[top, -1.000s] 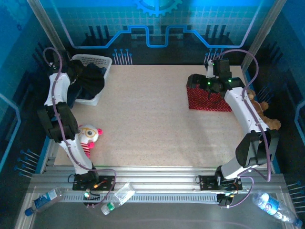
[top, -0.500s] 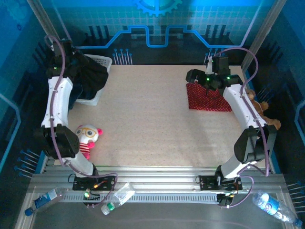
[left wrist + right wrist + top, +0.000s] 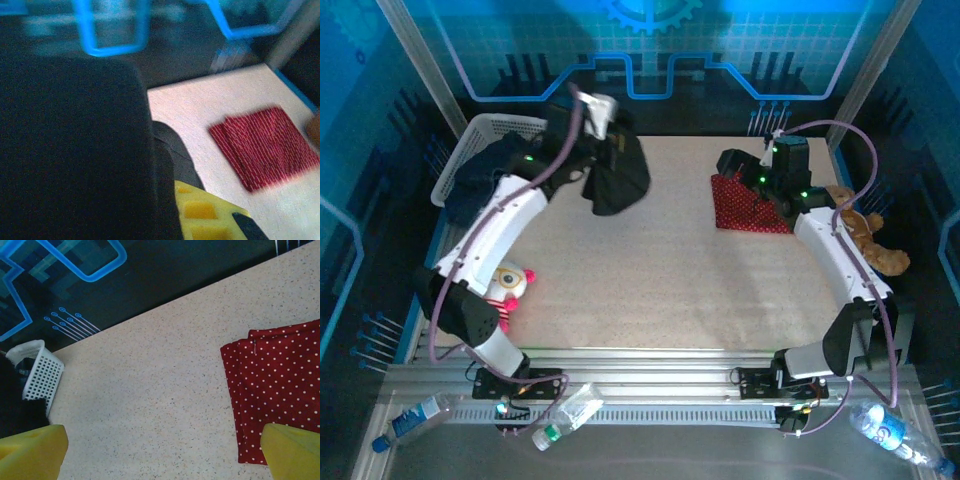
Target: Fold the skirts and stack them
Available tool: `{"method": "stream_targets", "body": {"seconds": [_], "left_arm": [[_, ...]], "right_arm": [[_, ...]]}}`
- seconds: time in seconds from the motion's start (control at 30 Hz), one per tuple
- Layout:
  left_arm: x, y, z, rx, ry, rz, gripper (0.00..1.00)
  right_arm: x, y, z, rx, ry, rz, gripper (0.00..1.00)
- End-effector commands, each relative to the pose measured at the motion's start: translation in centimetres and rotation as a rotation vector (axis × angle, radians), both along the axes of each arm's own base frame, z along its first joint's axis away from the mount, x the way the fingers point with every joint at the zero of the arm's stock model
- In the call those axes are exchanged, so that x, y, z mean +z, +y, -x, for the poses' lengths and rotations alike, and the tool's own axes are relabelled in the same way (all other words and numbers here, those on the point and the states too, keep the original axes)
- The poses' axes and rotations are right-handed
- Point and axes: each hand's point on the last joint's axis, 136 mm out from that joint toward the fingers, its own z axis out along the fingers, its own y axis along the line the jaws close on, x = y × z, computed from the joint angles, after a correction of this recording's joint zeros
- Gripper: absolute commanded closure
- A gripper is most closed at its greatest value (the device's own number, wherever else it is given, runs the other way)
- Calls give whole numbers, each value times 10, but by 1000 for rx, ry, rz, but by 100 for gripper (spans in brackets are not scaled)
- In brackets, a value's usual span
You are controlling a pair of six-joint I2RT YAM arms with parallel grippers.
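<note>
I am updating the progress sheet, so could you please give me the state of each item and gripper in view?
plain black cloth skirt: unfolded, hanging bunched from the left gripper.
red white-dotted cloth skirt: folded, flat on the table.
dark blue denim cloth: bunched in the white plastic basket.
left gripper: shut on the black skirt.
right gripper: open, empty.

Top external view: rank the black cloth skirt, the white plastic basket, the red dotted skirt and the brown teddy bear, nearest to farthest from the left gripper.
From the left gripper:
1. black cloth skirt, held by it.
2. white plastic basket, far-left corner.
3. red dotted skirt, folded, right side.
4. brown teddy bear, right table edge.
</note>
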Motion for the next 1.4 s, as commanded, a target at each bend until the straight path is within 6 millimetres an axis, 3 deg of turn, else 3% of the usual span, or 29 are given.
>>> {"method": "stream_targets", "body": {"seconds": [0.0, 0.1, 0.17, 0.23, 0.27, 0.3, 0.37, 0.47, 0.6, 0.73, 0.83, 0.97, 1.07, 1.17, 1.27, 1.37], "left_arm": [[-85, -42, 20, -191, 83, -302, 100], [-151, -59, 36, -241, 229, -433, 100], [-173, -60, 42, -245, 299, -458, 100], [-179, -58, 47, -243, 324, -437, 92], [-177, -56, 49, -244, 326, -407, 74], [-174, -53, 51, -241, 327, -361, 49], [-163, -44, 51, -219, 339, -231, 17], [-138, -31, 54, -214, 372, 50, 1], [-128, -4, 50, -115, 395, 247, 1], [-152, 35, 45, 105, 486, 301, 1], [-173, 66, 46, 259, 564, 381, 1], [-189, 79, 57, 272, 590, 447, 1], [-213, 87, 81, 286, 623, 358, 2], [-241, 94, 108, 323, 682, 244, 9], [-259, 84, 128, 306, 750, 216, 15], [-275, 70, 135, 289, 783, 194, 21]], "right_arm": [[-5, 8, 7, 67, -2, 35, 0], [-16, 5, 9, 56, 21, 48, 0], [-24, 6, 8, 62, 28, 50, 0], [-27, 13, 8, 102, 20, 36, 0], [-30, 18, 7, 127, 19, 24, 0], [-33, 23, 6, 149, 23, 12, 0], [-40, 32, 5, 178, 44, 10, 0], [-52, 55, 7, 252, 82, 38, 0], [-80, 82, 15, 304, 173, 96, 0], [-99, 124, 36, 535, 207, 78, 0], [-118, 152, 53, 709, 244, 219, 0], [-144, 174, 62, 856, 285, 378, 1], [-155, 175, 60, 870, 325, 418, 1], [-161, 167, 59, 865, 347, 471, 2], [-164, 161, 66, 889, 370, 493, 6], [-169, 157, 72, 898, 391, 505, 11]]}}
